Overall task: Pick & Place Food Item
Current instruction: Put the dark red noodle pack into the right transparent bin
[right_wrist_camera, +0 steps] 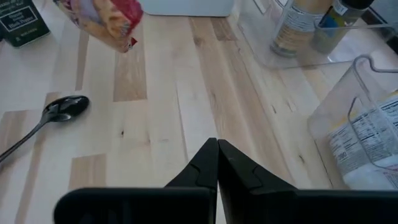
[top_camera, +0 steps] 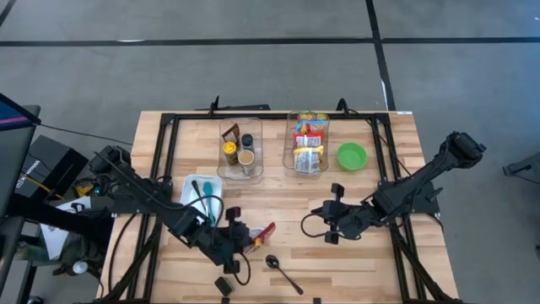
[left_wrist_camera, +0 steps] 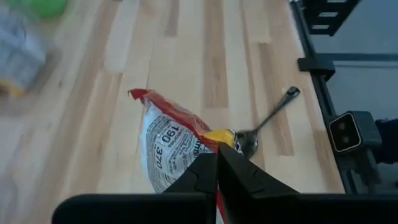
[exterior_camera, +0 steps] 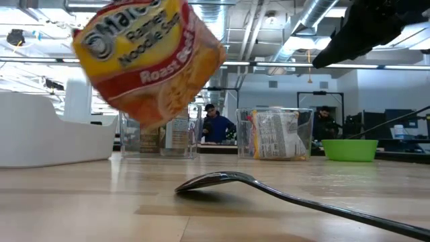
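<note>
A pale wooden bench [top_camera: 278, 198] carries two clear bins [top_camera: 240, 148] [top_camera: 307, 142] side by side at its far edge, a green bowl [top_camera: 352, 155] just beside them, a white tray [top_camera: 201, 191] near the left side, a spoon [top_camera: 282, 270] and a small dark box [top_camera: 223, 286] by the near edge.

Standing on grey floor [top_camera: 253, 76] crossed by dark lines. Shining overhead: ceiling lights [exterior_camera: 299, 42]. Sitting far back: two people [exterior_camera: 216, 126].

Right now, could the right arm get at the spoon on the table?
Probably yes. The right gripper hangs shut and empty, with bare wood between it and the spoon. The noodle packet hangs clear in the left gripper.
</note>
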You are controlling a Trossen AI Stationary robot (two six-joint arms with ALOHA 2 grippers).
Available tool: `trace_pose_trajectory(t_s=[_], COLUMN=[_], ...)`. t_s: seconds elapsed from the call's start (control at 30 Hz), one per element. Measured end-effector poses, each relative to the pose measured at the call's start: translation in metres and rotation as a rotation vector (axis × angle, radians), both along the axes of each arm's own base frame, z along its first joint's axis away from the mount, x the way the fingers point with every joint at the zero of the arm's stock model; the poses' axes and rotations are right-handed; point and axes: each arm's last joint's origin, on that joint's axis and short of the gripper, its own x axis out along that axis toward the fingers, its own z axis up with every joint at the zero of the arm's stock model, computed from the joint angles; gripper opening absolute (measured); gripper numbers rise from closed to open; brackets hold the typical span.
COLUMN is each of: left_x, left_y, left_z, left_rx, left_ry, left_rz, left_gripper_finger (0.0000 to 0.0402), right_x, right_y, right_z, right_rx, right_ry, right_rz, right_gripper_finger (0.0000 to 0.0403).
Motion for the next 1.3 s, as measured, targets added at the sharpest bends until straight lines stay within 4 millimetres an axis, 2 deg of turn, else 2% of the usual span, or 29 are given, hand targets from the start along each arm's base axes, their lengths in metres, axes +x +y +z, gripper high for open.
trace_pose_trajectory(t_s=[0.27, 0.67, 0.83, 1.1, 1.2, 1.3], left_x=[0.015, 0.035, 0.045, 0.054, 0.054, 0.055], left_y=[0.006, 0.028, 0.024, 0.020, 0.020, 0.019], left_z=[0.010, 0.010, 0.005, -0.007, -0.008, -0.006], left_rx=[0.118, 0.073, 0.095, 0.096, 0.098, 0.093], left_ry=[-0.105, -0.129, -0.169, -0.167, -0.170, -0.187], left_rz=[-0.142, -0.163, -0.244, -0.309, -0.315, -0.315], left_gripper_finger=[0.0000, 0.0000, 0.0000, 0.0000, 0.0000, 0.0000], right_x=[0.004, 0.012, 0.013, 0.015, 0.016, 0.017], right_y=[-0.001, 0.010, 0.012, 0.012, 0.011, 0.010], right_z=[0.003, 0.013, 0.015, 0.017, 0.017, 0.018], right_rx=[-0.066, -0.057, -0.025, 0.059, 0.071, 0.074], right_ry=[-0.010, -0.087, -0.097, -0.124, -0.125, -0.133], right_rz=[0.065, 0.317, 0.395, 0.367, 0.353, 0.349], right_gripper_finger=[0.0000, 0.0000, 0.0000, 0.0001, 0.0016, 0.0049])
